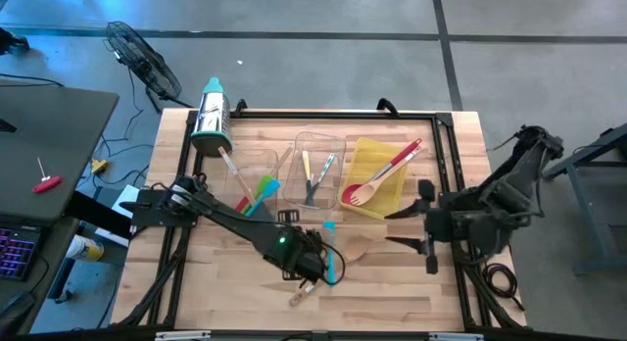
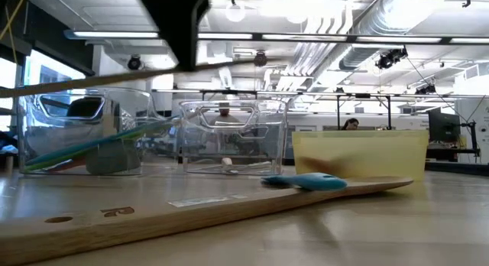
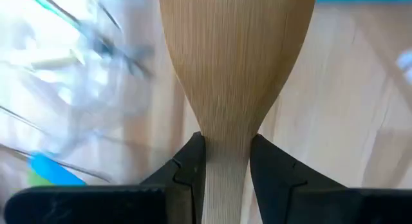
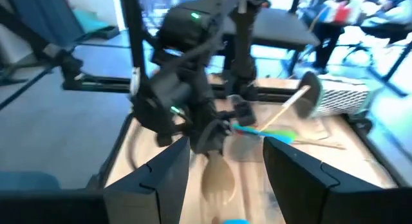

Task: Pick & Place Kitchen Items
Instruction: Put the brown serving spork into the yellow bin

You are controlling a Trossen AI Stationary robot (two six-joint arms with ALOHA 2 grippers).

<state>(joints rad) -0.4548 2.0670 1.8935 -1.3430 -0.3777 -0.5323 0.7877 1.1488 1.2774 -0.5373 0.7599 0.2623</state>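
Currently left pincer [image 3: 224, 161] pinching wooden spoon [image 3: 235, 63] by its neck, near worktop [image 1: 392, 282] centre, right pincer [image 4: 225, 163] hovering spread, empty, at right.

1. Wooden utensil handle [image 2: 153, 212], low view: a small burnt-in mark near the hanging hole and a pale sticker further along; neither can be read.
2. No other text, brand, number or sign is legible in any view.

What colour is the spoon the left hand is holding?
Pale natural wood; the wooden spoon in the left hand shows best in the left wrist view.
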